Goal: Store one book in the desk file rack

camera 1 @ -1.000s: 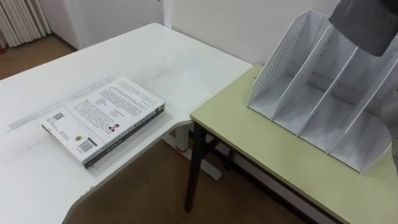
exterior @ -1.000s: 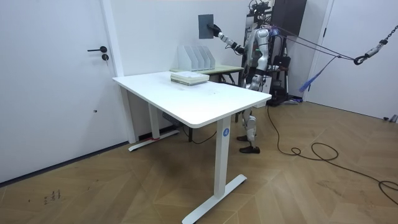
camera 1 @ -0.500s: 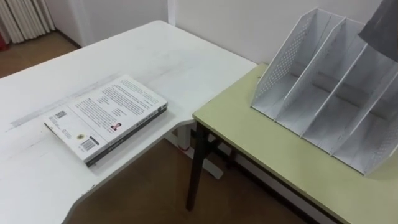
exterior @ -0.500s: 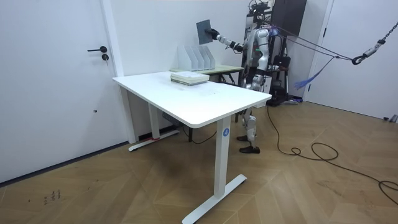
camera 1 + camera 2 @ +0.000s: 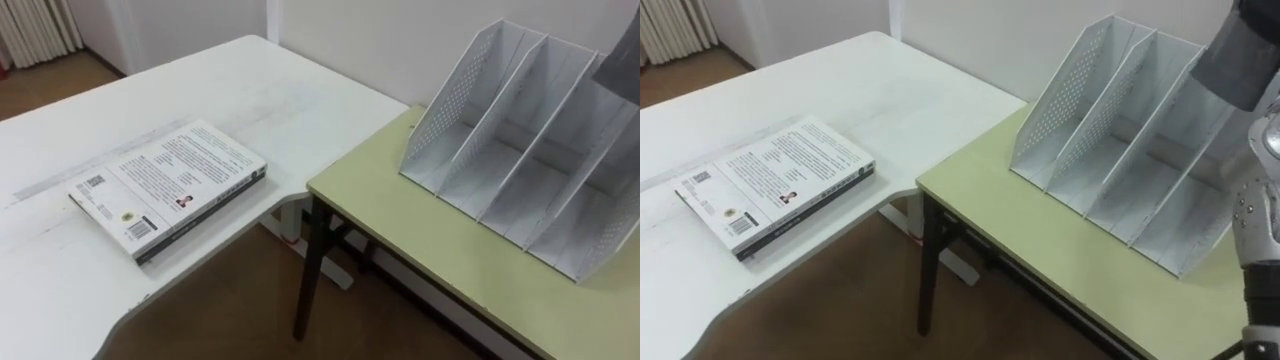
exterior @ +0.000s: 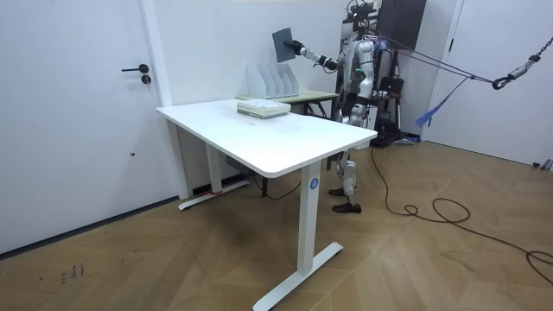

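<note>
Right, grey book (image 5: pixel 1240 50) is held up in the air above the file rack (image 5: pixel 520 170), over its right end. Right hand (image 6: pixel 299 50) has its fingers clamped on the book's edge. The rack stands on the green table (image 5: pixel 420 240). White book (image 5: pixel 165 190) lies flat on the white table (image 5: pixel 250 90), well left of the rack.

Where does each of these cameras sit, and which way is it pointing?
Left eye view: on the robot's head, facing down at the file rack and white desk; the held dark book pokes in top right.
Right eye view: beside it, same aim; the robot's right arm shows.
Room view: across the room, facing the whole standing robot, whose right robot hand holds the dark book up by the file rack.
All share rack, desk, book.
</note>
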